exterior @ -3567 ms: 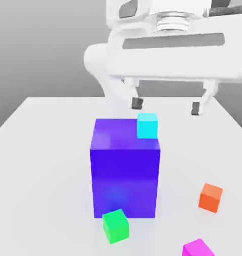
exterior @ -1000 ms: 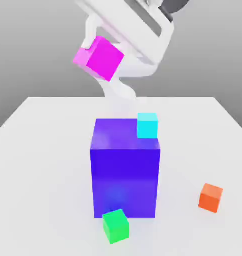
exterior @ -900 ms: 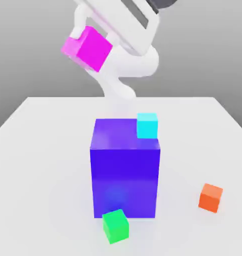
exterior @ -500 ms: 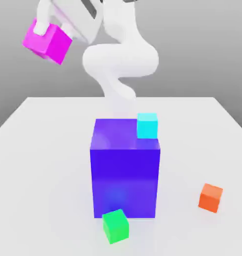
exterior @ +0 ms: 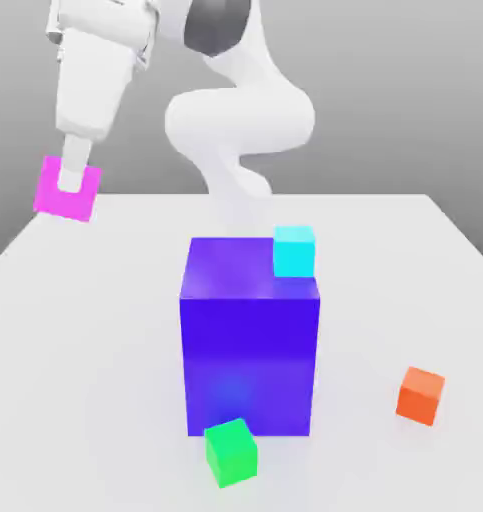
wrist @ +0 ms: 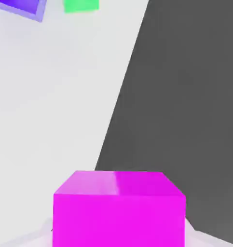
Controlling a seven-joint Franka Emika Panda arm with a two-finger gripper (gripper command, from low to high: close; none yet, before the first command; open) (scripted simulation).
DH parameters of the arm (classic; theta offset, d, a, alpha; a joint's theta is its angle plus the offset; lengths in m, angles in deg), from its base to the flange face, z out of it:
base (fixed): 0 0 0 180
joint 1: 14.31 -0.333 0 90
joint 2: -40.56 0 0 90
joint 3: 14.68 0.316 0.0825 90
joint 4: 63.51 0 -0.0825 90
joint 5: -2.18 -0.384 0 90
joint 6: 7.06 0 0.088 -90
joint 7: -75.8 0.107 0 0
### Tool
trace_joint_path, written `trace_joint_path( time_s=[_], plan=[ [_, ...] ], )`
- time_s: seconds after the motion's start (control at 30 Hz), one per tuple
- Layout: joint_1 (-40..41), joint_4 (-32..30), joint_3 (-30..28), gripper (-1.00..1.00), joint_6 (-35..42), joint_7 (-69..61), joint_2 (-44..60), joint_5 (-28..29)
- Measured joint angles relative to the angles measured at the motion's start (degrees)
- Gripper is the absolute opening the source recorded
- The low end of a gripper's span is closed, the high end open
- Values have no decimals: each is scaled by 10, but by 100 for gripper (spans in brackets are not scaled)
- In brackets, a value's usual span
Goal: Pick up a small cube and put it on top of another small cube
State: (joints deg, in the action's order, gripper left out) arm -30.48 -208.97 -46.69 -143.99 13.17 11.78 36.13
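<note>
The magenta-pink cube (exterior: pixel 67 192) hangs in the air at the exterior view's far left, over the table's left edge, with my gripper (exterior: pixel 73 182) shut on it; one white finger (exterior: pixel 74 163) shows in front of it. The hand view has the same magenta-pink cube (wrist: pixel 119 207) close up. The small bright green cube (exterior: pixel 231 452) rests on the table at the front foot of the big blue-purple block (exterior: pixel 249 333), well away from the held cube. That green cube (wrist: pixel 81 5) sits at the hand view's edge.
A cyan cube (exterior: pixel 294 250) sits on the blue-purple block's top right corner. An orange cube (exterior: pixel 421 394) lies on the white table (exterior: pixel 95 340) at the exterior view's right. The block's corner (wrist: pixel 19 7) shows in the hand view.
The arm has swung from above the block to the exterior view's left and then down, carrying the magenta-pink cube. The other cubes have stayed put.
</note>
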Motion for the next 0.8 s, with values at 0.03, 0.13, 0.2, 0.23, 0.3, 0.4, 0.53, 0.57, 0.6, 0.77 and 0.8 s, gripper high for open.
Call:
trace_joint_path(
  time_s=[0.03, 0.13, 0.2, 0.23, 0.3, 0.4, 0.53, 0.57, 0.6, 0.77, 0.8],
  plan=[
    [-11, -3, -13, -100, -6, -30, 9, -4],
    [-49, -11, -51, -100, -24, -122, 37, -20],
    [-78, -16, -76, -100, -37, -186, 59, -34],
    [-94, -19, -90, -100, -44, -218, 71, -41],
    [-126, -24, -114, -100, -59, -285, 96, -63],
    [-179, -33, -149, -100, -83, -393, 138, -105],
    [-250, -45, -180, -100, -115, -559, 205, -194],
    [-263, -48, -179, -100, -123, -606, 224, -224],
    [-276, -50, -176, -100, -130, -654, 243, -257],
    [-253, -49, -86, -100, -193, -870, 370, -474],
    [-227, -46, -52, -100, -211, -903, 397, -516]
  ],
)
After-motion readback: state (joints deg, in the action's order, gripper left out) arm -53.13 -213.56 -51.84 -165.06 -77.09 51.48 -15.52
